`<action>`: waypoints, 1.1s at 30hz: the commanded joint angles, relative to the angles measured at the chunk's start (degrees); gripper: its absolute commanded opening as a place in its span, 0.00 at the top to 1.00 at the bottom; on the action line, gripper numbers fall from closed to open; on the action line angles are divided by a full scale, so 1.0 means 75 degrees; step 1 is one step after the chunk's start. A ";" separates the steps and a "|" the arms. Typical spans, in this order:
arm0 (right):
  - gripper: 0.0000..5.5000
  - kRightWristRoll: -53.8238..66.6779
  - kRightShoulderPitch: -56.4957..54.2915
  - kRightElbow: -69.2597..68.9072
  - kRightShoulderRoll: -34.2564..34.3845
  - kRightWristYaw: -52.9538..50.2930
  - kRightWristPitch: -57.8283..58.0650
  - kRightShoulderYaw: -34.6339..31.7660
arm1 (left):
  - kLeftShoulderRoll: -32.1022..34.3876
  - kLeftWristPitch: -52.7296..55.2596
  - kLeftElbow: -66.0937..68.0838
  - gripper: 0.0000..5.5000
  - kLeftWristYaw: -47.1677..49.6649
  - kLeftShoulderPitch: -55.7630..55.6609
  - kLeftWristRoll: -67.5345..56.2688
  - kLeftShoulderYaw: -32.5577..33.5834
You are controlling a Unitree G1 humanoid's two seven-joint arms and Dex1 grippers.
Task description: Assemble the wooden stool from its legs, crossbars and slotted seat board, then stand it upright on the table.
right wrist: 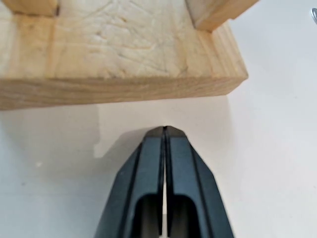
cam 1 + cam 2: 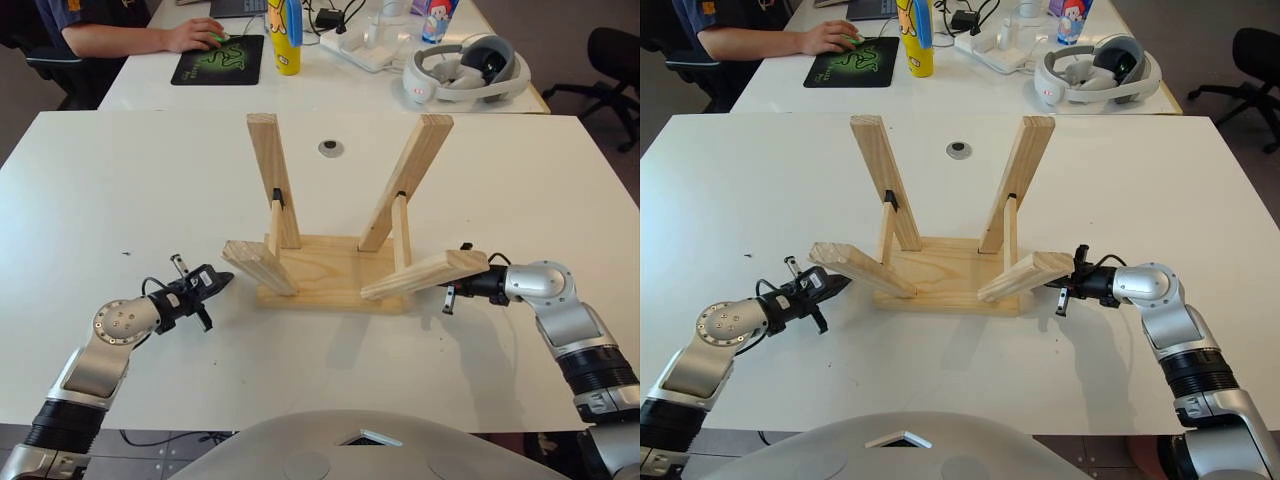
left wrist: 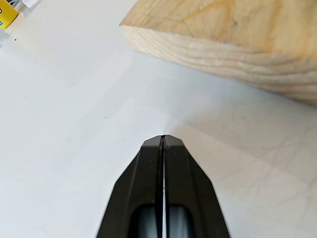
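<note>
We saw the stool (image 2: 330, 272) upside down near the middle of the white table (image 2: 120, 200), its pale seat board (image 2: 335, 262) flat on the tabletop and its 4 legs pointing up and splaying outward. The 2 far legs (image 2: 272, 170) rose tall and leaned apart, while the 2 near legs (image 2: 425, 274) tipped low toward us, their cut ends showing clear grain. A thinner bar (image 2: 401, 235) stood against each side pair of legs, with a small black fitting where it met the far leg. The left pincer (image 3: 163, 136) lay low over the table just beside the near left leg, its 2 fingers pressed together with nothing between them and not touching the wood. The right pincer (image 1: 164, 128) sat just short of the edge of the seat board, likewise closed on nothing; from the head camera the end of the near right leg overlapped its tip. Behind the stool a round dark grommet (image 2: 329, 148) was set into the table. On the desk beyond stood a yellow bottle (image 2: 286, 40), a black mouse pad (image 2: 218, 59) and a white headset (image 2: 465, 70), all well apart from the stool.
</note>
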 commanded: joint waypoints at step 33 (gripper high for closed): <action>1.00 0.0798 0.1031 -0.1881 -0.0166 0.0780 0.1501 0.0350 | 0.0601 0.0762 -0.0427 1.00 -0.1163 0.0378 -0.0413 -0.0177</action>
